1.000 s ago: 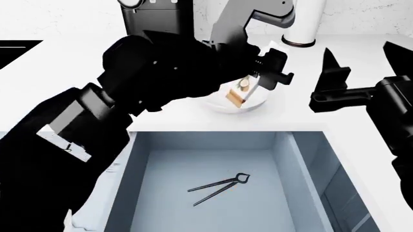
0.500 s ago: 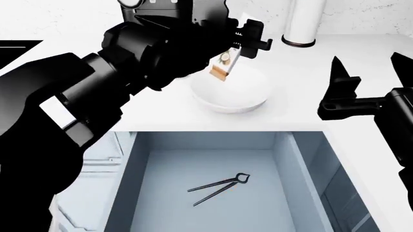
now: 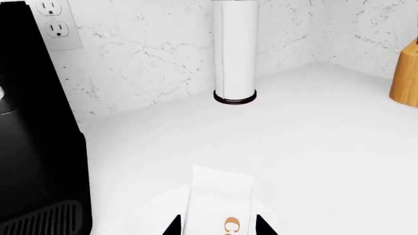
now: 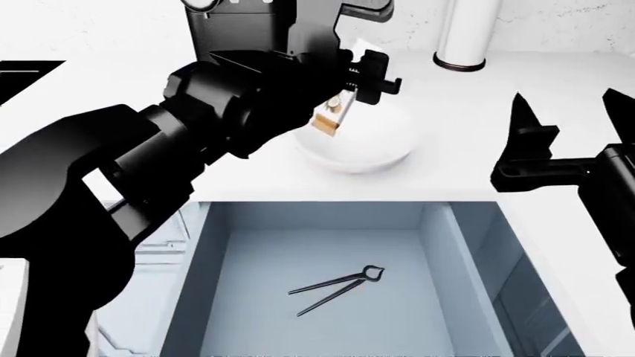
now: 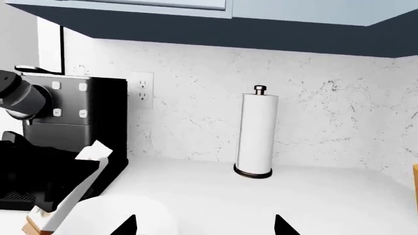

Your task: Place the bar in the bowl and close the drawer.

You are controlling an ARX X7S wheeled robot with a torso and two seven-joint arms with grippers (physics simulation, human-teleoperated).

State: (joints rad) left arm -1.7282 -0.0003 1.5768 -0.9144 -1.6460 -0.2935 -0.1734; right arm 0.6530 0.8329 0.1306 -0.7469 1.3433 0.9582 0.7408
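- Left gripper clamped on the bar, held tilted above the left rim of the bowl, tan-orange end lowest and not yet resting inside.
- In the left wrist view, bar seen between two dark fingertips, cream wrapper with orange print, white counter beyond.
- Right gripper spread wide with nothing between its fingers, hovering over the counter to the right of the bowl, well apart from it.
- In the right wrist view, only two dark fingertips at the lower edge, gap between them bare; bar visible slanting off the black left arm.
- Drawer pulled fully open below the counter edge, pale blue-grey inside, tall sides.
- Black pincers lying flat on the drawer floor, near its middle.
- Black coffee machine standing behind the left arm, against the wall.
- Paper towel roll upright on its dark base near the marbled wall, behind and right of the bowl.
- Wall socket beside the coffee machine; wooden block at the edge of the left wrist view.
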